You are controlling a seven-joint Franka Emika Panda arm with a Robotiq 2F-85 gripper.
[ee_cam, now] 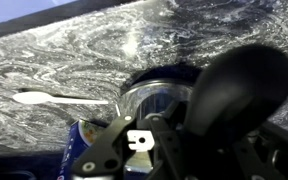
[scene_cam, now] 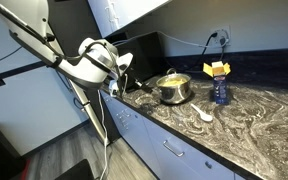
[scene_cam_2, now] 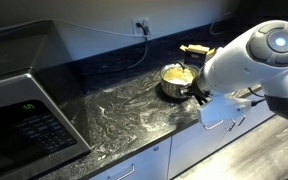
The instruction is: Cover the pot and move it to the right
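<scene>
Pot (scene_cam: 174,90) stands uncovered on the marbled counter (scene_cam: 254,130), near the blue box (scene_cam: 219,93) and white spoon (scene_cam: 205,114); we cannot determine whether the gripper (ee_cam: 136,140) is spread or closed.

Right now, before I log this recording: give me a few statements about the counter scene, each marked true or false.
1. A white spoon lies on the countertop close to the pot. True.
2. The blue box lies on its side. False: it stands upright.
3. The countertop is plain white. False: it is dark, with pale marbled veins.
4. A cable is plugged into the wall outlet behind the counter. True.
</scene>
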